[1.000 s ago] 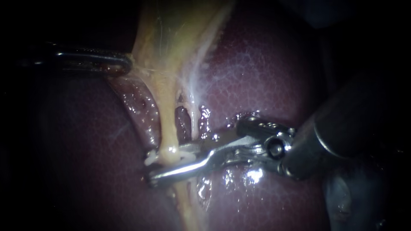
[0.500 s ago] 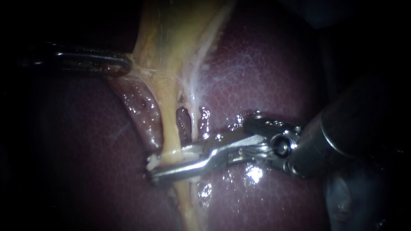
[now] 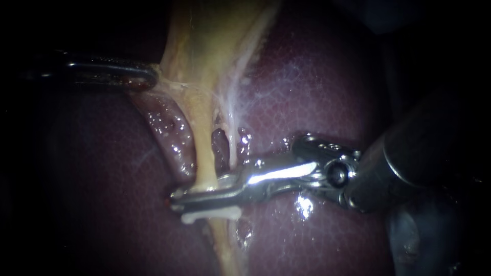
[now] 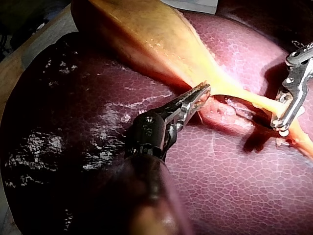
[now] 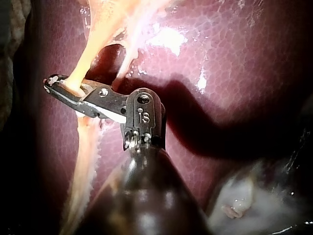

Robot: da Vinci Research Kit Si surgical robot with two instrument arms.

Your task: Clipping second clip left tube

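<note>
Mottled dark-red liver [image 3: 317,82] lies behind everything. Nearest the endoscope, my right instrument [image 3: 176,198] comes in from four o'clock on a thick dark shaft and reaches just past the centre toward seven o'clock; its jaws are squeezed almost together across the yellow left tube [image 3: 204,153], pressing it from both sides. A white clip [image 3: 204,215] shows along the jaws' six o'clock side, right where they cross the tube. The right wrist view shows the same pinch [image 5: 53,84], with the tips just beyond the tube. A thin pale tube [image 3: 233,148] runs down to the jaws nearer their hinge; I cannot tell whether it lies within them. Farther off, at ten o'clock, my left instrument [image 3: 148,76] has its jaws closed on the edge of the gallbladder [image 3: 215,41]; the left wrist view shows them clamped together on that yellow edge [image 4: 203,90]. The gallbladder widens away toward twelve o'clock.
</note>
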